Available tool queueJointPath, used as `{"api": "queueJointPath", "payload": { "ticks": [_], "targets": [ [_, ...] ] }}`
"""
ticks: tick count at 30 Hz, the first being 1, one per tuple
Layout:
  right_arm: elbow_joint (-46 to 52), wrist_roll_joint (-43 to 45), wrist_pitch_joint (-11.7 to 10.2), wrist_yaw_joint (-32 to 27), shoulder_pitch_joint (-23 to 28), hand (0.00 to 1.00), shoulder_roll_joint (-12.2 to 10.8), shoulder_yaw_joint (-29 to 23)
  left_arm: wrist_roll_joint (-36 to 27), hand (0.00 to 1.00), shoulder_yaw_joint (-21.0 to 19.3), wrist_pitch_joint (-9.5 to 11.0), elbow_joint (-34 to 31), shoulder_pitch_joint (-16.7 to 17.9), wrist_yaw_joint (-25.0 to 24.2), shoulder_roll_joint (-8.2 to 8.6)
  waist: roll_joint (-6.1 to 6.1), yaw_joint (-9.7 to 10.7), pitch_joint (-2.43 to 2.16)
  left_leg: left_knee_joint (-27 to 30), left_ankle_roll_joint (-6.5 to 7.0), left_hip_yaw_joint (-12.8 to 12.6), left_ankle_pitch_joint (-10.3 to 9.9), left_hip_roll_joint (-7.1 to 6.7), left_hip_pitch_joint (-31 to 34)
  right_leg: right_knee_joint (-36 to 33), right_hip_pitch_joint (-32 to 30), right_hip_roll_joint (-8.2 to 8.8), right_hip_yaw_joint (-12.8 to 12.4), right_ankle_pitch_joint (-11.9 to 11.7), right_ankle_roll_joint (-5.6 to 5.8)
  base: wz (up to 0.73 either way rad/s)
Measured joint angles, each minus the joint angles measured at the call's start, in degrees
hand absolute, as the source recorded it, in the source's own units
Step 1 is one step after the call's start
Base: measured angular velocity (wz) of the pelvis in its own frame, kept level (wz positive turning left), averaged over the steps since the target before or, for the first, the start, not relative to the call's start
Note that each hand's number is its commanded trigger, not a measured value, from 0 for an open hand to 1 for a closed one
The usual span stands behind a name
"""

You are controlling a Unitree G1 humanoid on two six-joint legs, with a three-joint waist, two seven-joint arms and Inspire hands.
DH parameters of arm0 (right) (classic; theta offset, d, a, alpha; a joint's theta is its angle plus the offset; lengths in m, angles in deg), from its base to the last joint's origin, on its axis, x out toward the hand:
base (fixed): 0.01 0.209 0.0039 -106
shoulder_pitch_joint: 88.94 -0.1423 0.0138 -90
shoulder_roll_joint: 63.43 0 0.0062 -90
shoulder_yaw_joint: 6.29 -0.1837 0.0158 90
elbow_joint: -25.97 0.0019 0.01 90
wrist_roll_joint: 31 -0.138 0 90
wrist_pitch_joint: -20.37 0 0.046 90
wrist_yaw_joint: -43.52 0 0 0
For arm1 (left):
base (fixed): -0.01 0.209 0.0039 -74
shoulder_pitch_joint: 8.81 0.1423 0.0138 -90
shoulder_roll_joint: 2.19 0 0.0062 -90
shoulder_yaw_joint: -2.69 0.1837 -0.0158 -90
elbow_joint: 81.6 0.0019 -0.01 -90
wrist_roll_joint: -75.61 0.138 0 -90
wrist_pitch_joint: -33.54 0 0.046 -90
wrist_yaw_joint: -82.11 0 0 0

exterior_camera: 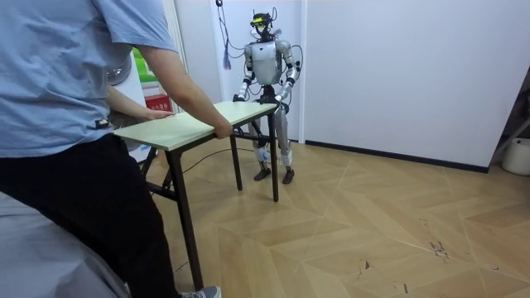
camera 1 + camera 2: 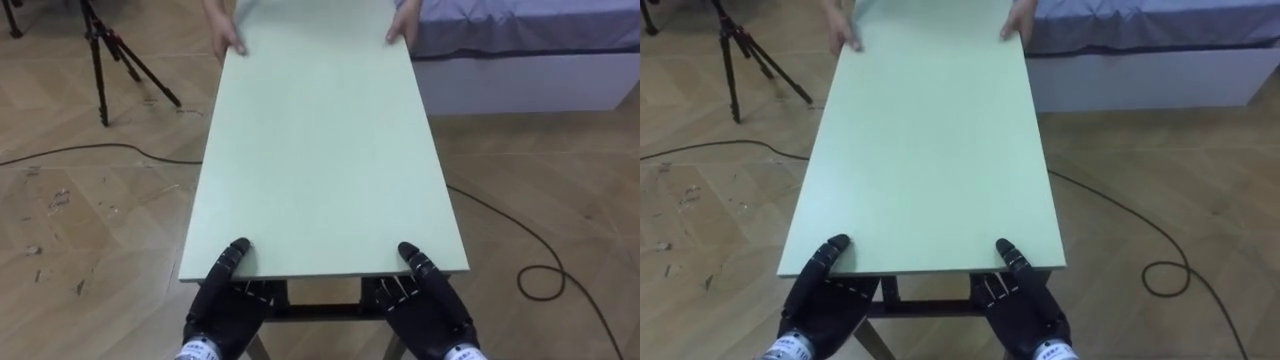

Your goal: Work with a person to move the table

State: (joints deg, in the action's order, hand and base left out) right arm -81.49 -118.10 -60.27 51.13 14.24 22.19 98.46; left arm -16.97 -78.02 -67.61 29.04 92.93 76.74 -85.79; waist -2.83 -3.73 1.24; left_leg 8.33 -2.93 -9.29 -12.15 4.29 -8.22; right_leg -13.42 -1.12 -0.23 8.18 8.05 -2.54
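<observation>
The table (image 2: 320,150) lies straight ahead of the robot, its long axis running directly away from the body, so the robot stands at one short edge and a person (image 1: 74,91) stands at the other. The left hand (image 2: 225,300) grips the near short edge close to its left corner, thumb pressed down on the pale green top and fingers tucked beneath the edge. The right hand (image 2: 430,305) does the same close to the right corner, so the tabletop is pinched between thumb and fingers on both sides. Both hands sit about equally far in from their corners, and neither is nearer the load than the other. Towards the far short edge the person's hands hold the two long sides, one (image 2: 225,38) opposite the robot's left hand and the other (image 2: 403,25) opposite its right. A bed (image 2: 520,50) stands just beyond the far right corner, and a tripod (image 2: 105,60) stands on the wooden floor (image 2: 90,200) off the far left corner. From the room view I cannot tell whether the legs have left the floor. Any carry will probably run along the table's length, with the robot walking in step with the person.
</observation>
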Motion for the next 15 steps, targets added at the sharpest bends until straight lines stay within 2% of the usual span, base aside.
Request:
{"api": "queueJointPath", "payload": {
  "ticks": [9, 15],
  "targets": [
    [0.01, -0.15, -0.07, -0.07, -0.07, 1.00, -0.18, -0.01, 0.22, 1.00, 0.00, 0.15, -0.24, 0.02, 0.01, 0.00, -0.03, 0.19, -0.03, 0.13, 0.00, 0.03, 0.00, 0.03, 0.41, 0.64, 0.03, -0.03, 0.30, -0.06, 0.03, 0.00],
    [0.26, -0.10, -1.14, -0.55, -0.16, 1.00, -0.40, -0.02, 1.80, 1.00, -0.01, 0.52, -0.91, 0.02, 0.01, 0.63, 0.21, -0.43, -0.18, 0.16, 0.00, 0.20, 0.00, 0.01, 0.63, 0.62, -0.06, 0.00, 0.49, -0.06, 0.03, 0.00]
  ]
}}
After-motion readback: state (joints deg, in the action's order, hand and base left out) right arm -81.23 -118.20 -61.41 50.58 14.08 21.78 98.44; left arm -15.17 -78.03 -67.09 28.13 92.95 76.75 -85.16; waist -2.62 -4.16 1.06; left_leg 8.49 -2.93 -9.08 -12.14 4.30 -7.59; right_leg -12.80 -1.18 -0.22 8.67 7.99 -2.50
